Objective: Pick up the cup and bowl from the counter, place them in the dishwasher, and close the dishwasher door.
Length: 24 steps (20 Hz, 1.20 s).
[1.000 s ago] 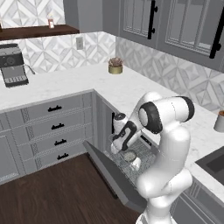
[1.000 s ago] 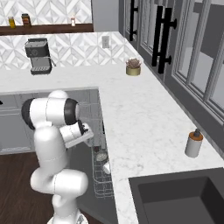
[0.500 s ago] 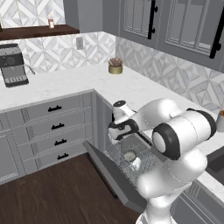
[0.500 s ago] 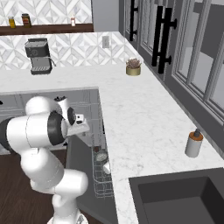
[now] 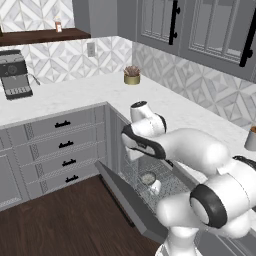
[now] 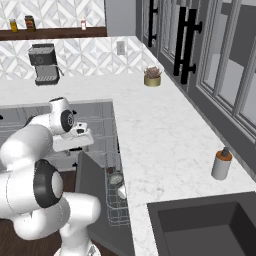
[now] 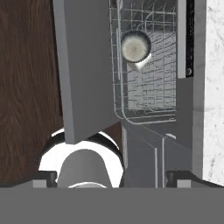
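Observation:
The dishwasher (image 5: 165, 172) stands open under the counter (image 5: 100, 95). Its door (image 5: 122, 192) hangs down at a slant toward the floor. In the wire rack (image 7: 151, 87) the dark grey bowl (image 7: 135, 46) rests with its speckled inside up, and the cup (image 7: 143, 64) lies against it. Both also show from the sides, the bowl (image 5: 148, 177) (image 6: 116, 178) beside the cup (image 5: 156, 187) (image 6: 121, 191). My gripper (image 7: 111, 177) hovers above the rack's near end and the door (image 7: 83, 74), open and holding nothing.
A coffee machine (image 5: 15, 75) and a gold plant pot (image 5: 132, 76) stand on the counter. A pump bottle (image 6: 221, 164) is near the sink (image 6: 200, 230). Grey drawers (image 5: 60, 145) flank the dishwasher. Dark wood floor (image 5: 60, 225) spreads in front of the door.
The hand has lifted away from the rack and the elbow has swung forward toward the cameras. Jaws stay open. Cup and bowl have not moved.

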### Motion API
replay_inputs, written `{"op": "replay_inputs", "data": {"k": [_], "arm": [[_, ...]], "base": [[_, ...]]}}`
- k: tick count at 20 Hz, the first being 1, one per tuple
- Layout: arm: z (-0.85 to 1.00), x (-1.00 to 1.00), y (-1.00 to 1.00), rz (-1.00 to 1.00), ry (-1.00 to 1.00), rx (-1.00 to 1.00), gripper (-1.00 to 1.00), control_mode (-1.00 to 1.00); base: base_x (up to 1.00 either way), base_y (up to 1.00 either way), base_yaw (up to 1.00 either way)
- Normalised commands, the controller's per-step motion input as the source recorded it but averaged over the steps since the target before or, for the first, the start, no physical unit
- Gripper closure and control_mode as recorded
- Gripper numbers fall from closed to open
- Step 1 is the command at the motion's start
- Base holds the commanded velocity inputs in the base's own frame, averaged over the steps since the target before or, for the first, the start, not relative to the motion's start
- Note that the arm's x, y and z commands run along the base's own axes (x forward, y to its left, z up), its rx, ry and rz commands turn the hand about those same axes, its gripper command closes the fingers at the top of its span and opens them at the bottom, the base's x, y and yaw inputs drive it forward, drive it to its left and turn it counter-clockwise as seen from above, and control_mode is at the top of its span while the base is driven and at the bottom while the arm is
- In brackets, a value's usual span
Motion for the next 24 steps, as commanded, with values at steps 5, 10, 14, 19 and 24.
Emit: {"op": "replay_inputs", "data": {"k": [5,10,14,19,24], "arm": [[0.00,-0.93,0.38,0.00,-0.18,0.00,-1.00,-1.00],[-0.22,-0.36,0.54,0.00,-0.11,-0.01,-1.00,-1.00],[-0.35,0.00,0.93,-0.01,-0.05,-0.02,-1.00,-1.00],[-0.33,0.11,0.55,-0.04,0.00,-0.04,-1.00,-1.00],[-0.27,0.04,0.49,-0.05,0.00,-0.06,-1.00,-1.00]], "base": [[0.00,0.00,0.00],[0.00,0.00,0.00],[0.00,0.00,0.00],[0.00,0.00,0.00],[0.00,0.00,0.00]]}}
